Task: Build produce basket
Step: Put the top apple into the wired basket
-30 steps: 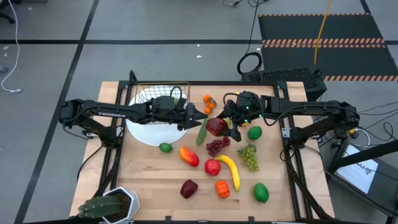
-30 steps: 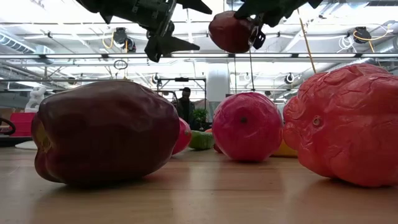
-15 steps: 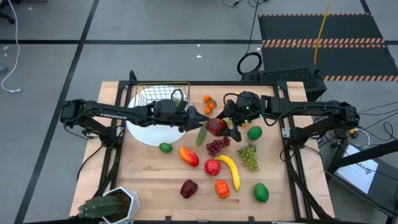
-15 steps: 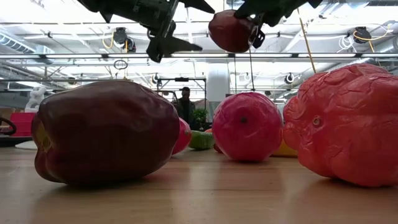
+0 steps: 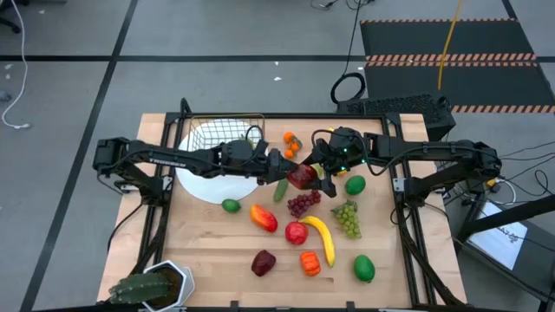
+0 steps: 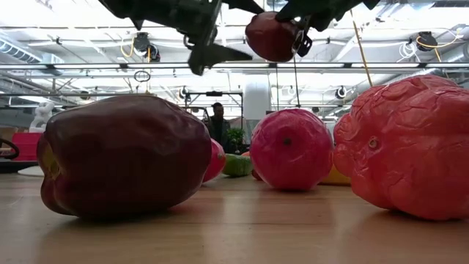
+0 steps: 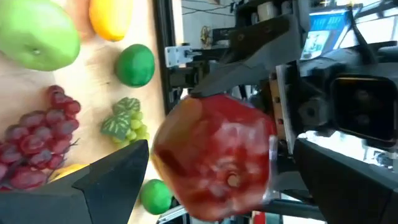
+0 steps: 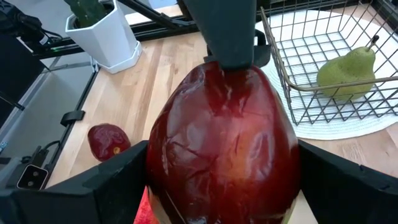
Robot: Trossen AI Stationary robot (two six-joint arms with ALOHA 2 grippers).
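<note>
Beside the wire-grid basket [image 5: 221,132], the right gripper [image 5: 305,176] fingers clasp a glossy, dimpled dark-red apple [image 5: 302,176], facing the left gripper [image 5: 279,165], fingers spread wide.

The wooden bench [image 5: 208,234] carries a round white plate [image 5: 201,182] at its far left, and a white pot with a spiky green plant [image 5: 149,286] sits at the near left corner. Loose produce lies directly on the boards: a lime [image 5: 231,205], a red-orange mango [image 5: 264,217], a cucumber [image 5: 281,185], purple grapes [image 5: 303,203], green grapes [image 5: 348,217], a banana [image 5: 322,237], a red apple [image 5: 296,232], a dark red apple [image 5: 263,262], an orange pepper [image 5: 310,263], two green fruits [image 5: 363,268], and small orange pieces [image 5: 290,139], perhaps tangerines.
</note>
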